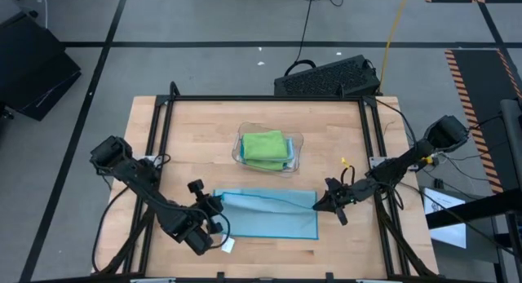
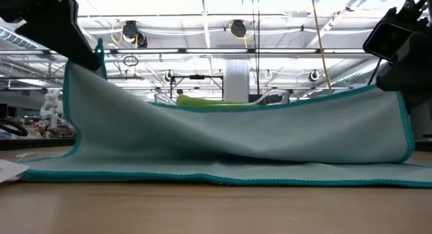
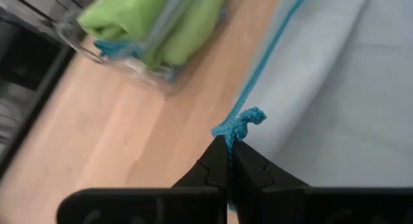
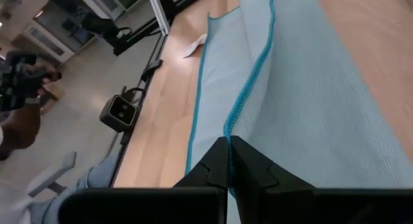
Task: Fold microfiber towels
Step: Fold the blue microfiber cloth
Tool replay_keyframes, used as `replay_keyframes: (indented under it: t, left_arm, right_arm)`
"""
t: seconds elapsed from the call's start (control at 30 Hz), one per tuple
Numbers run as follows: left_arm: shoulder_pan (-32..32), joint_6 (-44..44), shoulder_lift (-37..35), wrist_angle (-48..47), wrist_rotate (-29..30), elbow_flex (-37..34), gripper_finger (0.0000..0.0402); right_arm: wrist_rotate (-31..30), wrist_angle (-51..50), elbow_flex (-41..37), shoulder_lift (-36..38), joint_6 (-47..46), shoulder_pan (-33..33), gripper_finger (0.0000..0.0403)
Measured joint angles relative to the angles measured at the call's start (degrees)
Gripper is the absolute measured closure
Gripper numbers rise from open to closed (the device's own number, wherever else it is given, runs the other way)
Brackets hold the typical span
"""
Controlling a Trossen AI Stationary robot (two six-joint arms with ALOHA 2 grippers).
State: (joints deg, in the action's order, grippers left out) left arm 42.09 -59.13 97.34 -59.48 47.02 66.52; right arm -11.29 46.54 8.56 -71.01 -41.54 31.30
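Both grippers — left gripper (image 3: 229, 150), right gripper (image 4: 229, 146) — pinch the light blue towel's (image 1: 273, 218) edge, fully closed.

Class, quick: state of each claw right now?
Left claw: shut on the light blue towel, pinching its corner.
Right claw: shut on the same towel's edge.

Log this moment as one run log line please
stage: mid-fold | left end effector: shut on blue towel corner | right end effector: shut on its edge | green towels: in tray

Left end effector (image 1: 218, 203) raised near the table's middle, fingers pinched shut, right end effector (image 1: 320, 205) opposite, likewise clamped
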Motion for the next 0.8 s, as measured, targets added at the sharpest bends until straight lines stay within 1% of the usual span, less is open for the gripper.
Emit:
replay_keyframes:
  t: [0.1, 0.3, 0.57, 0.73, 0.8]
  left_arm:
    - [0.0, 0.3, 0.0, 2.5, -1.8, 0.0, 0.0398]
    - [0.0, 2.8, 0.0, 7.3, -2.7, 0.0, 0.0396]
    - [0.0, 2.4, 0.0, 6.9, -3.4, 0.0, 0.0391]
    - [0.0, 1.5, 0.0, 7.1, -5.4, 0.0, 0.0395]
    - [0.0, 1.5, 0.0, 7.1, -5.5, 0.0, 0.039]
  right_arm:
    - [0.7, 0.0, 0.0, 0.0, 0.2, 0.0, 0.0399]
    - [0.8, -2.2, 0.0, 0.0, -0.2, 0.0, 0.0399]
    - [0.8, -2.1, 0.0, -0.1, -1.3, 0.2, 0.0399]
    - [0.8, -2.1, 0.0, -0.1, -1.9, 1.6, 0.0399]
    - [-0.4, -2.2, 0.0, -0.2, -1.7, 2.0, 0.0398]
